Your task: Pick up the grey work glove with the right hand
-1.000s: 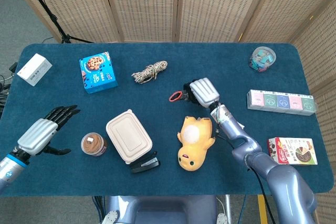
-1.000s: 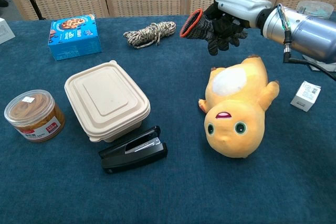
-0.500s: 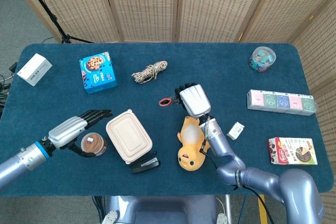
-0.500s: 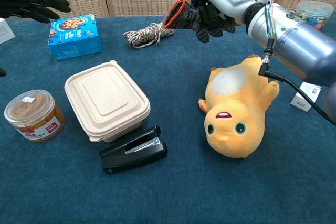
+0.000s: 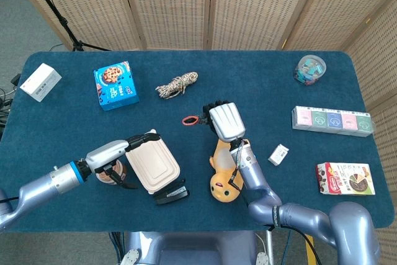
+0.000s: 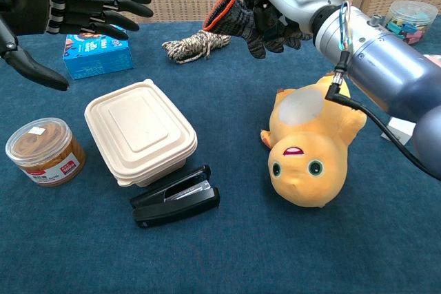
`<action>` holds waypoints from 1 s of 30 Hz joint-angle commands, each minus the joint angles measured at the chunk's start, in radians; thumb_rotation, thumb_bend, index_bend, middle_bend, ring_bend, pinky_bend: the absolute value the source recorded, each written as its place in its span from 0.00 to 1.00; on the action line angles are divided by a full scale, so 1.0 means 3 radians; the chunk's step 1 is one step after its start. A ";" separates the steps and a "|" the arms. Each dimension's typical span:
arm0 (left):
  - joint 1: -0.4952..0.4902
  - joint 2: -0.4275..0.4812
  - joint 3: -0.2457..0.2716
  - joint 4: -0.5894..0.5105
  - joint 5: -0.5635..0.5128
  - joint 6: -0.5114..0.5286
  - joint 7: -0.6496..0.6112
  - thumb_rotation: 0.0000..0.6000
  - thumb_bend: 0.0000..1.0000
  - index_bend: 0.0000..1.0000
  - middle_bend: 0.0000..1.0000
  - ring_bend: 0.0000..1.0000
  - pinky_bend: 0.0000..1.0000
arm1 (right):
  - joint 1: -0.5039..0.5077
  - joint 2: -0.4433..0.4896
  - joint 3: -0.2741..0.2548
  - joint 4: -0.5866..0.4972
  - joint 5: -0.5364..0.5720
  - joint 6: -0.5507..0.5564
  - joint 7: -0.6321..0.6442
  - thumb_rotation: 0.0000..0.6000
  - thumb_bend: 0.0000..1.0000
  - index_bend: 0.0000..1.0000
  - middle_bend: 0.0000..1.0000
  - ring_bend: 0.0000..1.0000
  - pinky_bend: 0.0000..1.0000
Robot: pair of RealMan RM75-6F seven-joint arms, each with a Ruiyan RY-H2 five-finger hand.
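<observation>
Both arms have swung toward the middle of the frame since 1 s ago, the glove carried along.

Right hand (image 6: pixel 293 1) now sits left of where it was, its fingers (image 6: pixel 272 29) curled around the grey work glove (image 6: pixel 238 22), whose orange cuff points toward the upper left of the chest view; the glove hangs clear of the worktop (image 6: pixel 275 253), above and between the rope bundle (image 6: pixel 196 44) and the yellow plush toy (image 6: pixel 306 146). Left hand (image 6: pixel 76 8) has come in from the lower left and hovers with fingers spread, holding nothing, over the beige lidded container (image 5: pixel 152 161) and the jar (image 6: pixel 43 151). By my reading the pick-up itself is done and the lift is in hand. Next calls for keeping the grasp firm and the glove aloft, clear of the plush toy below.
</observation>
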 commanded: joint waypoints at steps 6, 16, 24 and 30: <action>-0.0136 -0.0186 -0.0076 0.0087 -0.0287 -0.0129 0.0113 1.00 0.01 0.00 0.00 0.00 0.00 | -0.0023 -0.0045 -0.0033 -0.0055 -0.0063 0.0045 0.0026 1.00 0.65 0.54 0.57 0.52 0.56; -0.0283 -0.0356 -0.0057 0.0151 -0.0356 -0.0221 0.0067 1.00 0.01 0.00 0.00 0.00 0.00 | -0.0031 -0.0096 -0.0067 -0.0080 -0.0143 0.0064 0.0046 1.00 0.65 0.54 0.57 0.52 0.56; -0.0346 -0.0472 -0.0052 0.0167 -0.0449 -0.0272 0.0151 1.00 0.01 0.00 0.00 0.00 0.00 | -0.0016 -0.0091 -0.0029 -0.0092 -0.0184 0.0072 0.0079 1.00 0.65 0.54 0.57 0.52 0.56; -0.0385 -0.0525 -0.0079 0.0173 -0.0543 -0.0314 0.0221 1.00 0.01 0.00 0.00 0.00 0.00 | -0.0035 -0.0052 -0.0032 -0.0165 -0.0206 0.0079 0.0082 1.00 0.65 0.54 0.58 0.52 0.56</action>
